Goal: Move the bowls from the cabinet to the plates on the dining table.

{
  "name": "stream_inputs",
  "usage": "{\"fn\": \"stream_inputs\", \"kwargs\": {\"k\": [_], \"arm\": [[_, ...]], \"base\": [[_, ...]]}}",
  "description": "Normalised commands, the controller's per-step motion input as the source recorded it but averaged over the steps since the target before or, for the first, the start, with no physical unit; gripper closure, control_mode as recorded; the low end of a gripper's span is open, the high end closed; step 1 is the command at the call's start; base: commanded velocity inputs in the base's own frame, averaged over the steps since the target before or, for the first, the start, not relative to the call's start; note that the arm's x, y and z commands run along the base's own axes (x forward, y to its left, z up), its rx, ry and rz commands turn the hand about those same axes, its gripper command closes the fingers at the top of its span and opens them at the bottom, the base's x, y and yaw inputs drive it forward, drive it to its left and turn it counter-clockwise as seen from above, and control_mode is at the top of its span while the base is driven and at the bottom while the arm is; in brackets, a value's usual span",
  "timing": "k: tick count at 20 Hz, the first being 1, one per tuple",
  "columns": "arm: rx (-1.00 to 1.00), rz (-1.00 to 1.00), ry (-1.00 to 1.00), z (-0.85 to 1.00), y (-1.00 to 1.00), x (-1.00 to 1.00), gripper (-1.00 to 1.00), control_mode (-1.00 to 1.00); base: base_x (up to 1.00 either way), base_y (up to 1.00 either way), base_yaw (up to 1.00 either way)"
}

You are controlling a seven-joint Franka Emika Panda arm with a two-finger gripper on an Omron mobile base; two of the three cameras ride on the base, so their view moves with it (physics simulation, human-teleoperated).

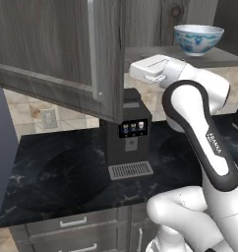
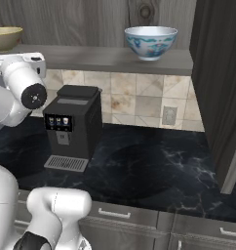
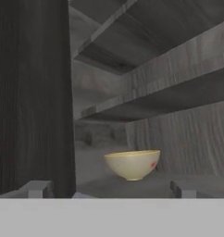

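Gripper jaws spread wide and holding nothing, aimed into the open cabinet at its lowest shelf. Straight ahead of the fingertips, well apart from them, sits the tan bowl upright on that shelf. Farther right along the same shelf stands the blue-patterned white bowl, above the coffee machine on the black marble worktop.

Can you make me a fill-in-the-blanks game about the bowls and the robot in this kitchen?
1. The white bowl has a ____ pattern on its outside.
2. Both bowls sit on the bottom shelf of the ____.
3. The machine on the black worktop below makes ____.
4. The gripper points at the ____ bowl.

Missing words: blue; cabinet; coffee; tan
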Motion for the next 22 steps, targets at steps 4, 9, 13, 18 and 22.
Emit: {"fn": "stream_inputs", "kwargs": {"k": [4, 9, 13, 18, 22], "arm": [[0.01, 0.08, 0.0, 0.0, 0.28, 0.07, -1.0, -1.0], [0.02, 0.12, 0.0, 0.0, 0.23, 0.02, -1.0, -1.0], [0.0, 0.13, -0.01, 0.0, 0.24, 0.0, -1.0, -1.0], [0.0, 0.11, -0.04, -0.02, 0.29, 0.02, -1.0, -1.0], [0.0, 0.1, -0.04, -0.06, 0.25, 0.09, -1.0, -1.0]], "base": [[0.0, 0.0, 0.0], [0.0, 0.0, 0.0], [0.0, 0.0, 0.0], [0.0, 0.0, 0.0], [0.0, 0.0, 0.0]]}}
